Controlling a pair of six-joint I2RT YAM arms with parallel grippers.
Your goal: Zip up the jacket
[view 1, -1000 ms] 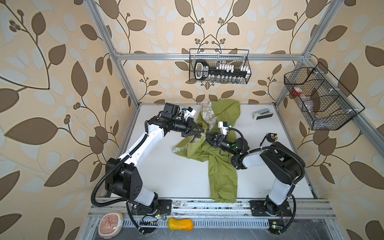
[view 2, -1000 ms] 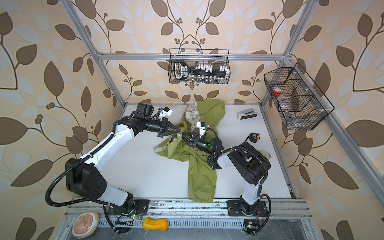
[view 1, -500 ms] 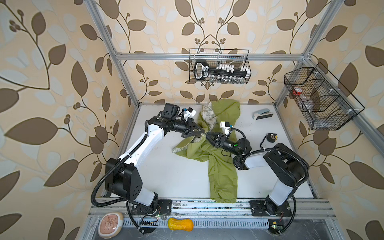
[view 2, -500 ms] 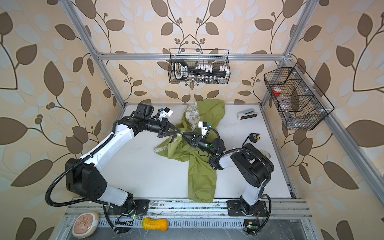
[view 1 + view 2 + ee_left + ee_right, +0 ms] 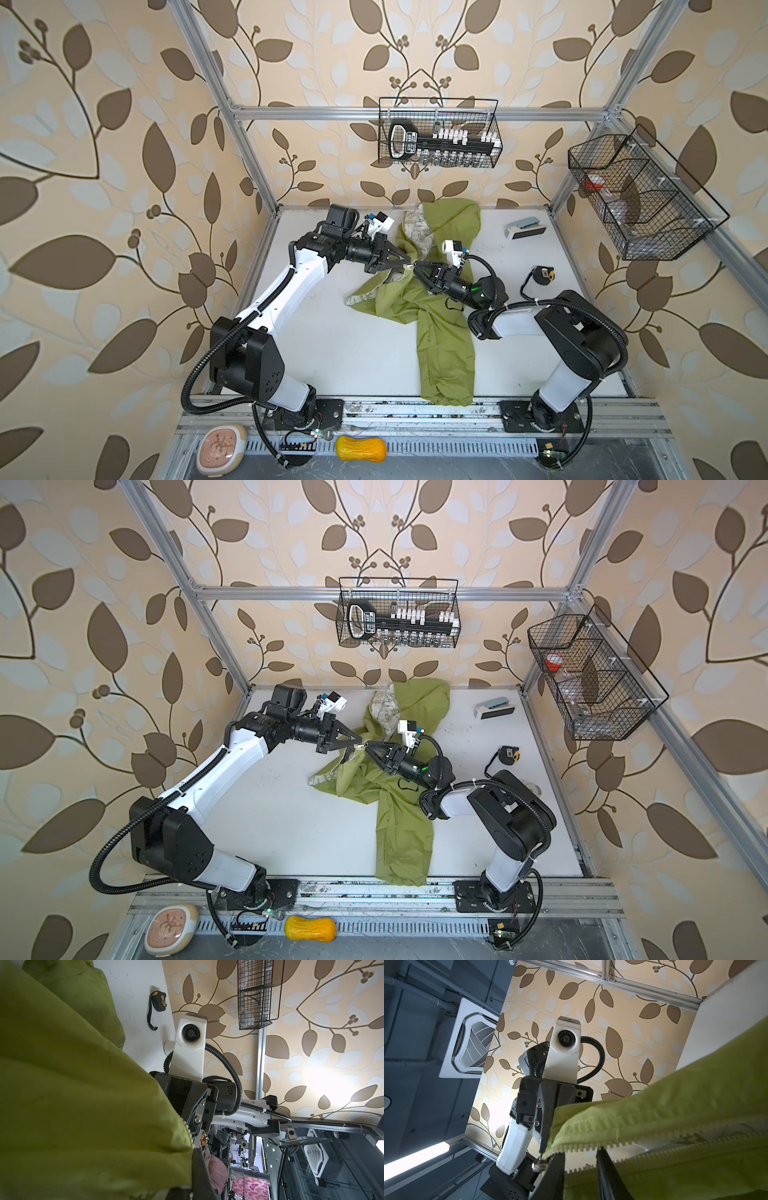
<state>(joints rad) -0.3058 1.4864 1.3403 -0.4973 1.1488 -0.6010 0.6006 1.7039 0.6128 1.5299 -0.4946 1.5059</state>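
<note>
The olive-green jacket point(image 5: 444, 345) point(image 5: 401, 841) lies crumpled on the white table, with its printed lining showing at the hood and at one flap. My left gripper point(image 5: 406, 263) point(image 5: 360, 743) is shut on the jacket's front edge at the end of the zipper and holds it off the table. My right gripper point(image 5: 417, 269) point(image 5: 371, 748) meets it tip to tip. In the right wrist view the right gripper point(image 5: 580, 1151) has its jaws apart. The two parted rows of zipper teeth point(image 5: 623, 1124) run across them. The metal slider point(image 5: 538, 1164) sits beside one finger. Green fabric fills most of the left wrist view.
A tape measure point(image 5: 542, 275) and a small white-and-black device point(image 5: 525, 227) lie on the table at right. Wire baskets hang on the back wall point(image 5: 438, 139) and the right wall point(image 5: 636, 199). A yellow squash point(image 5: 360, 449) lies beyond the front rail.
My right gripper's jaws stand apart at the zipper edge and it has edged slightly away from the left gripper. The left arm has held still, shut on the jacket.
</note>
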